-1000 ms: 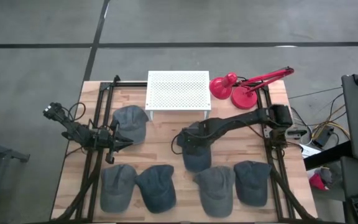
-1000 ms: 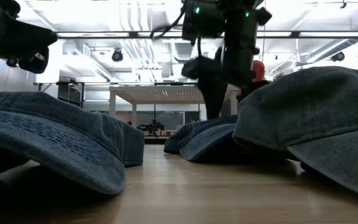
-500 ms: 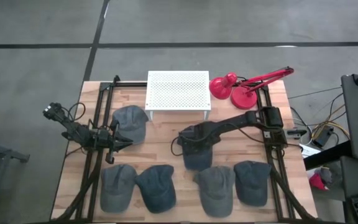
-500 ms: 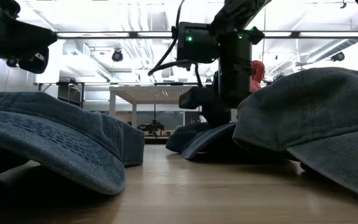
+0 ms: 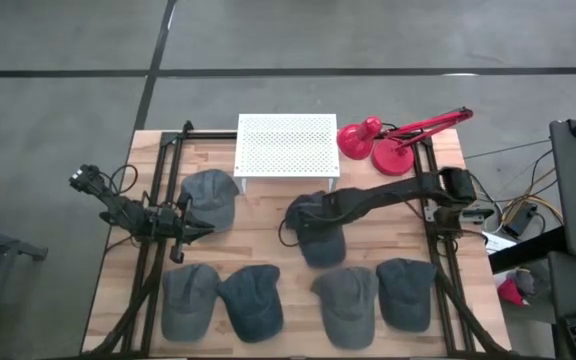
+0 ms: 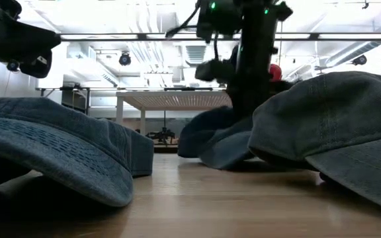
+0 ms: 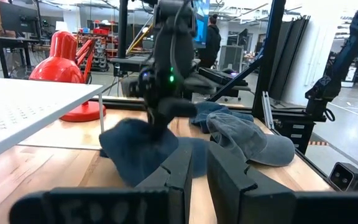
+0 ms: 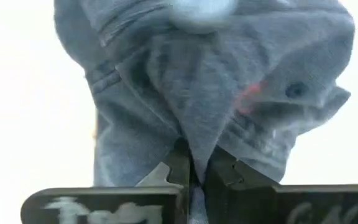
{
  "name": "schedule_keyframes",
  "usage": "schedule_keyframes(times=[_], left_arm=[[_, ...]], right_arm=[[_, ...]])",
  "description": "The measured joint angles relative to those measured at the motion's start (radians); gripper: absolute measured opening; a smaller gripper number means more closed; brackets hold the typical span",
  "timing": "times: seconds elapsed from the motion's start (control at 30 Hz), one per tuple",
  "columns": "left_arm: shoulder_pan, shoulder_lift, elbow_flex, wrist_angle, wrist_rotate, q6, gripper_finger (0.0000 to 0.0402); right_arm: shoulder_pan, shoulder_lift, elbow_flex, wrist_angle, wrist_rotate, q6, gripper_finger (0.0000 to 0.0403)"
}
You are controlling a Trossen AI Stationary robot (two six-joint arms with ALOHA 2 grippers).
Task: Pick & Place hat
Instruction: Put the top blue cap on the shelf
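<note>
Right gripper (image 5: pixel 301 222) was clamped on your hat (image 5: pixel 318 235) at frame center; rack (image 5: pixel 286 145) lay directly above it.

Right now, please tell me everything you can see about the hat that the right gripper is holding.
The hat is a grey-blue cap of soft, denim-like cloth with stitched seams. It lies near the middle of the table, in front of the white perforated stand. The right gripper is shut on a fold of its cloth. In the low view one side looks raised and tilted, while its lower edge seems to touch the wood.
</note>
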Motion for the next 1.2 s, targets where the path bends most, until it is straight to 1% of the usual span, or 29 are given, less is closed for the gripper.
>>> schedule_keyframes(times=[0.17,0.47,0.6,0.7,0.83,0.9,1.0,1.2], left_arm=[[0.000,0.000,0.000,0.000,0.000,0.000,0.0051],[0.000,0.000,0.000,0.001,0.000,0.000,0.0051],[0.000,0.000,0.000,0.001,0.000,0.000,0.0051],[0.000,0.000,0.000,0.001,0.000,0.000,0.0051],[0.000,0.000,0.000,0.001,0.000,0.000,0.0051],[0.000,0.000,0.000,0.001,0.000,-0.001,0.0051],[0.000,0.000,0.000,0.001,0.000,-0.009,0.0051],[0.000,0.000,0.000,0.003,0.000,-0.023,0.0051]], right_arm=[[0.007,-0.129,0.001,-0.023,-0.038,-0.038,0.0014],[0.033,-0.364,0.003,-0.019,-0.164,-0.096,0.0013],[0.045,-0.452,0.003,0.027,-0.154,-0.094,0.0013],[0.044,-0.495,0.003,0.097,-0.090,-0.094,0.0013],[0.024,-0.526,0.010,0.168,0.010,-0.097,0.0013],[0.006,-0.523,0.037,0.156,0.045,-0.098,0.0013],[-0.033,-0.495,0.101,0.093,0.096,-0.117,0.0013],[-0.139,-0.391,0.275,0.025,0.112,-0.189,0.0012]])
